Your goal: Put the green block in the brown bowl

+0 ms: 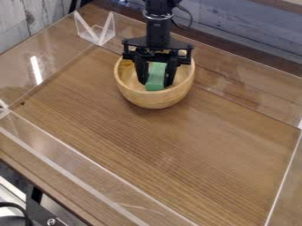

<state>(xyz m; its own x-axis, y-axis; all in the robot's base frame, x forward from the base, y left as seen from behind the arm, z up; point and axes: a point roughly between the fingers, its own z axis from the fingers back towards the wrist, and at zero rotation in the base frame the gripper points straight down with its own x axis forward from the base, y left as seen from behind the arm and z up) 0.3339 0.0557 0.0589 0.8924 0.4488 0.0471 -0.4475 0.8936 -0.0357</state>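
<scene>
Green block hangs upright between the fingers of our end effector, which is clamped shut on it and points straight down into the brown bowl on the bench; we judge only the release remains, low enough to avoid bouncing.

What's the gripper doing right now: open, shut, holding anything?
Gripper: shut on the green block, pointing down inside the brown bowl.
</scene>
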